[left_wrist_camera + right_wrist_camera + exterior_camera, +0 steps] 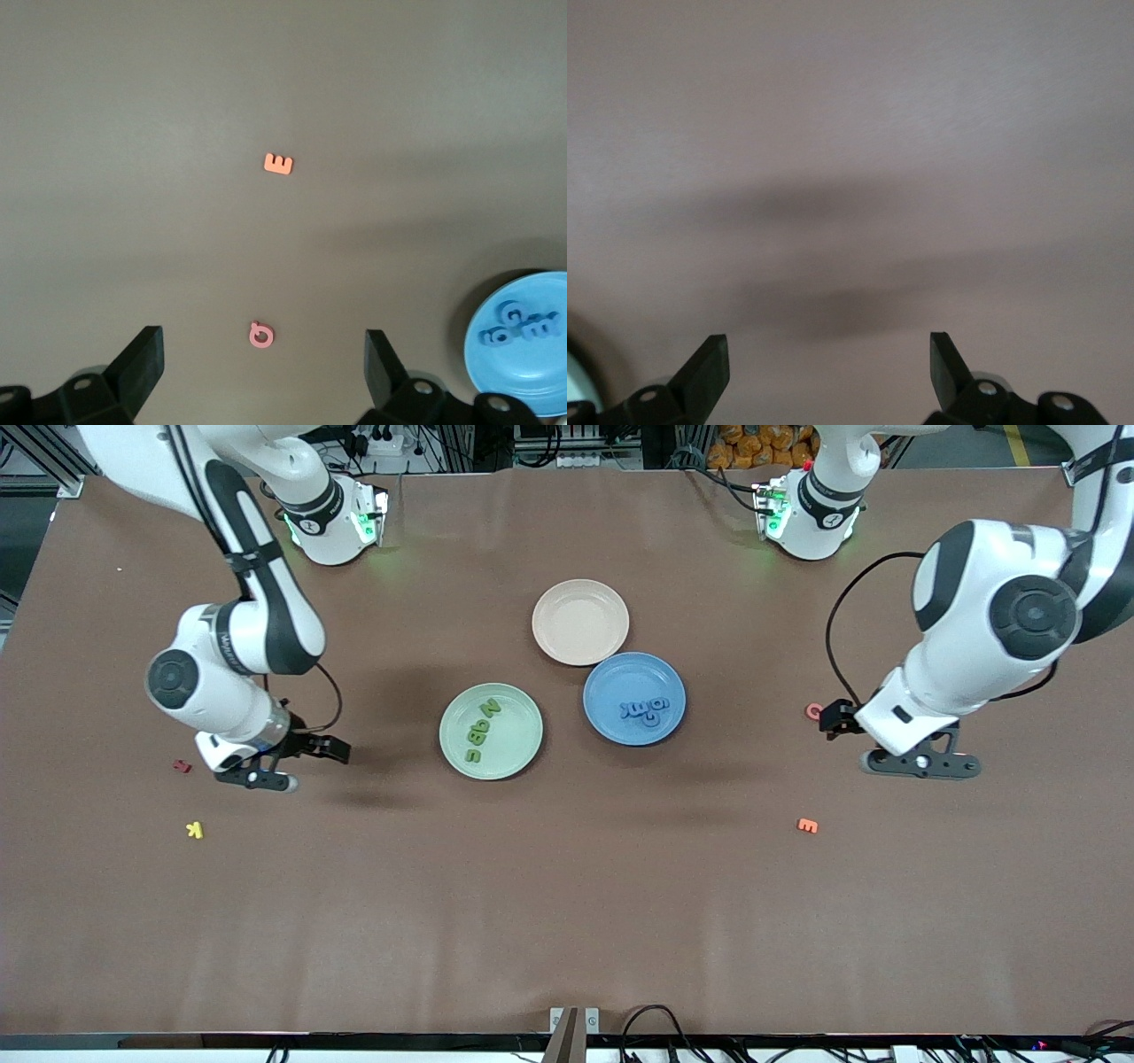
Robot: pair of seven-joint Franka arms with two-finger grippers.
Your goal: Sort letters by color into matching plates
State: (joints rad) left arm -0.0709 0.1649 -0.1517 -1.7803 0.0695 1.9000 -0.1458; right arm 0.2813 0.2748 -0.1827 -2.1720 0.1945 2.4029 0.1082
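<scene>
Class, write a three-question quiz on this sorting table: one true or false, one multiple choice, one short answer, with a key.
1. True or false: the beige-pink plate holds letters.
2. What lies in the green plate? A) blue letters B) green letters C) nothing
3. Which gripper hangs over the pink letter?

Key:
1. False; it is bare.
2. B; the blue letters lie in the blue plate.
3. The left gripper, open. The right gripper, also open, hangs over bare table.

A robotics lab, by the look of it: two white arms [248, 602] bolted to a brown tabletop [567, 912], cables [656, 1027] trailing off its edge, aluminium framing [44, 460] and what may be power strips [381, 441] past it.
</scene>
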